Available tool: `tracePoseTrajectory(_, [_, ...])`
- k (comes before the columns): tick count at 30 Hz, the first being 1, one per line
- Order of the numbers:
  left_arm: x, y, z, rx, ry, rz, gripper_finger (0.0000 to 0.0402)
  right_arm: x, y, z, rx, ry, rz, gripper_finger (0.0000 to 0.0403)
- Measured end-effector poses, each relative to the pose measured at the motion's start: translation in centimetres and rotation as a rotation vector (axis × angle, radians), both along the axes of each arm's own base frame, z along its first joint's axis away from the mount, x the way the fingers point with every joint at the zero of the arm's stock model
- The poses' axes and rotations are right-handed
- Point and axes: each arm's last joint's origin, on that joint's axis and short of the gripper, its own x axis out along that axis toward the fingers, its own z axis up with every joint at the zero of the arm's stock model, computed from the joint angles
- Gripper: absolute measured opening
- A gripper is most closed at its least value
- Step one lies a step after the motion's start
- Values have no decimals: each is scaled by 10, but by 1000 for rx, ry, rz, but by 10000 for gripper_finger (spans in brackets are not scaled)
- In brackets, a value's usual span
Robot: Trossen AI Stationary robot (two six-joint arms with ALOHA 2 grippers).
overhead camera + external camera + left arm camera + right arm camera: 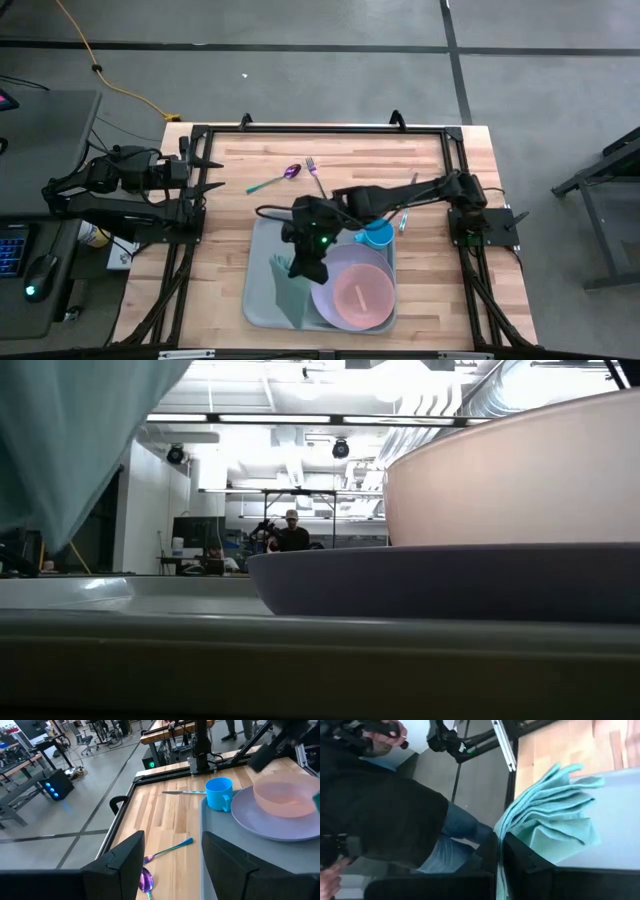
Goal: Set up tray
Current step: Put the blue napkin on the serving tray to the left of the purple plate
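the left gripper waits at the table's left edge, clear of every item, with its jaws released and nothing between them. the table is a pale wooden top in a black frame.

near the table's far edge, left of centre, lie a purple spoon with a teal handle and, just beside it, a fork.

the tray rests against the table's near edge, roughly central. above the tray's left half hangs a folded teal cloth. the right gripper hangs over that cloth with its jaws clenched on the cloth's upper folds; the right wrist view shows the fabric bunched at the fingers and fanning out above the tray.

on the tray's right half sits a lavender plate carrying a pink bowl. a blue cup stands in the tray's far right corner, touching the plate's rim. a teal-handled knife lies on the table just beyond that corner.

a person in dark clothing stands beyond the table's near edge.
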Motion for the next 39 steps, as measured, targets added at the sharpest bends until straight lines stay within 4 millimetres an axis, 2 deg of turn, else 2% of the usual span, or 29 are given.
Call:
tracePoseTrajectory(7, [0,0,0,10,2,-3,227,14,-9,-14,47,-4,41,0])
tracePoseTrajectory(12, [0,0,0,9,2,-2,227,20,-8,-23,75,-14,98,0])
tracePoseTrajectory(25, [0,0,0,8,1,2,227,27,-1,-22,98,-131,188,0])
tracePoseTrajectory(33, [0,0,0,10,-1,11,227,51,6,-69,138,-84,201,0])
tracePoseTrajectory(39, [0,0,0,3,-2,13,227,54,2,-69,149,-107,208,0])
